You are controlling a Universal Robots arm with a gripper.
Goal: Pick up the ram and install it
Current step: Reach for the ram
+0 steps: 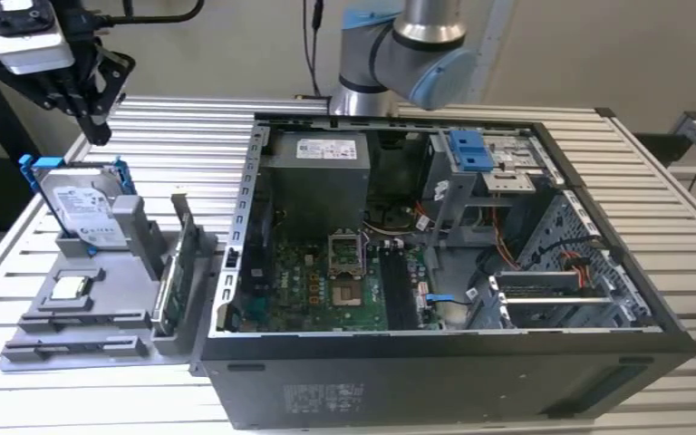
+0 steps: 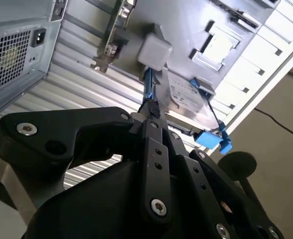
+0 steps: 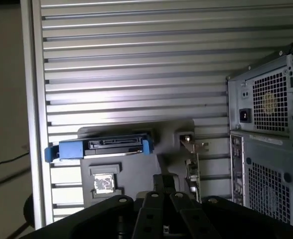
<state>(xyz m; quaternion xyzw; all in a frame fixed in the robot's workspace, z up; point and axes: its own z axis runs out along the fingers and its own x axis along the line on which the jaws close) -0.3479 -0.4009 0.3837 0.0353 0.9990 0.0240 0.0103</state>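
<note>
1. Ram, a long, thin, dark stick, sits low in the front of the grey plastic holder, at the lower left of the exterior view.
2. The black gripper hangs in the upper left, well apart from the ram.
3. Its fingers are pressed together, gripping nothing.

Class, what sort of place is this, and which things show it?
Probably a robotics lab bench for computer assembly: an open PC case lies on a slatted table, a robot arm stands by it, and a fixture holds a hard drive.
</note>
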